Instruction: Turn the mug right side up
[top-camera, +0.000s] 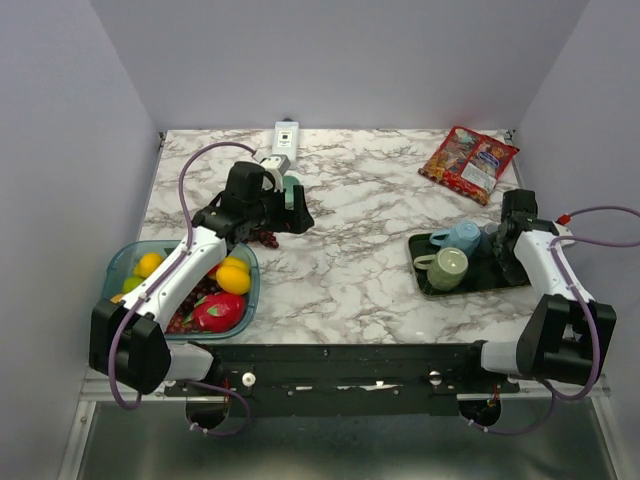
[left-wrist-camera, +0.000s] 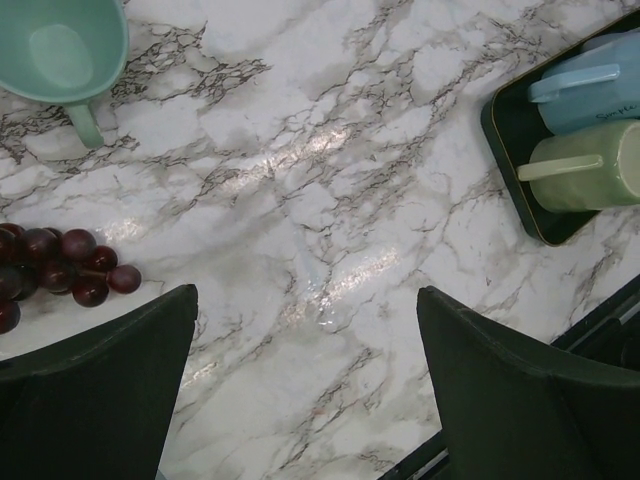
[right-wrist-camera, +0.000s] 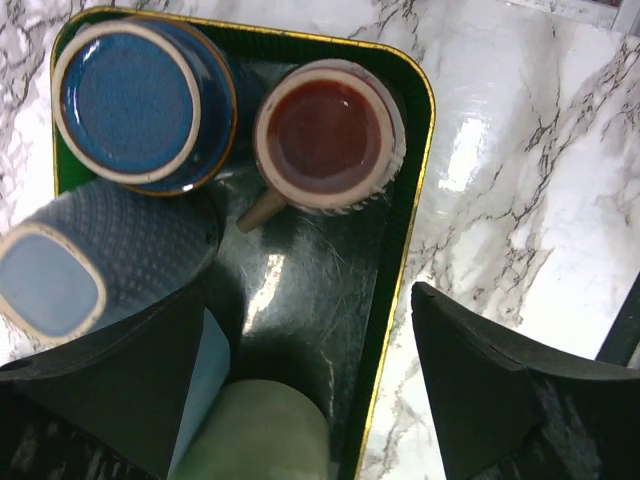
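Brown mug (right-wrist-camera: 325, 135) on tray (right-wrist-camera: 300, 300), right wrist only

No readable text anywhere; faint, illegible dark lettering on the light-blue mug (left-wrist-camera: 585, 100).

A snack packet (top-camera: 468, 163) is seen at the marble surface's (top-camera: 360, 250) far right. Oranges (top-camera: 233, 279) and a dragon fruit (top-camera: 217, 312) are held in a teal bowl (top-camera: 116, 262), with grapes (left-wrist-camera: 60, 265) nearby.

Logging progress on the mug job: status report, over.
Left claw open, empty. Right claw open above tray; green mug upside down, ungripped. Light blue mug close beside.
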